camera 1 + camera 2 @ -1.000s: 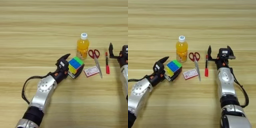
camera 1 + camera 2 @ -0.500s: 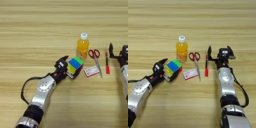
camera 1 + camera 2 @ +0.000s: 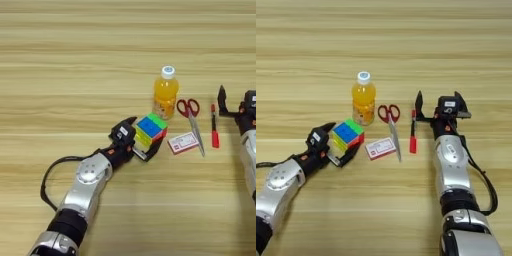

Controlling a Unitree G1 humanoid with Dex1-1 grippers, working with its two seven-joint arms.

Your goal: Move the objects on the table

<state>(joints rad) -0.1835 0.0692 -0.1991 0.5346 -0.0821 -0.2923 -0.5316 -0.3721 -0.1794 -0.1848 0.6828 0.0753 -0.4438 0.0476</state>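
Observation:
The multicoloured puzzle cube (image 3: 150,130) rests on the table (image 3: 75,60) just in front of the orange juice bottle (image 3: 165,95). My left gripper (image 3: 143,135) is open and straddles the cube, one finger at its far left corner and the other along its near right side. To the right lie the red-and-white card packet (image 3: 182,142), the red-handled scissors (image 3: 190,117) and the red pen (image 3: 214,131). My right gripper (image 3: 439,101) stands open just right of the pen's far end, holding nothing.
A black cable (image 3: 50,175) loops beside my left forearm. The small items sit in a tight cluster at centre right. Bare wood-grain tabletop stretches across the far half and the near left.
The left gripper's far finger has drawn slightly closer to the cube. The cube, the other items and the right arm have not moved.

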